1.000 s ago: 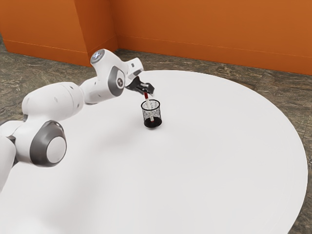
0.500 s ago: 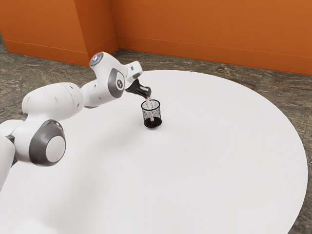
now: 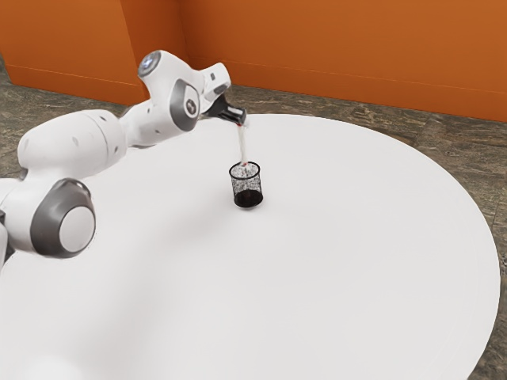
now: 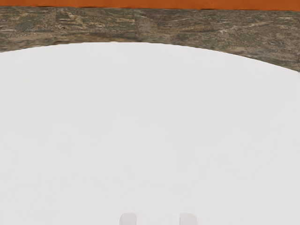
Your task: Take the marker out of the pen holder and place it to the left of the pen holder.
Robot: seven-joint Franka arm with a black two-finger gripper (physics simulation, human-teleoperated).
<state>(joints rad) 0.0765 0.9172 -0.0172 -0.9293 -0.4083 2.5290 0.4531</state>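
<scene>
My gripper [image 3: 241, 119], at the end of the raised arm, is shut on the top of the marker [image 3: 242, 146]. The pale marker hangs nearly upright below it, and its lower end is at the mouth of the pen holder [image 3: 247, 190]. That black mesh cup stands upright on the white table. In the wrist view, two pale rounded shapes show at the lower edge; they are my gripper's fingertips.
The round white table [image 3: 341, 261] spreads around the holder, and its far edge curves behind my gripper. Beyond it lie the stone floor [image 4: 164, 26] and an orange wall [image 3: 333, 55].
My hand has first lowered onto the marker and closed, then risen, drawing the marker most of the way up from the holder. The pen holder has stayed put.
</scene>
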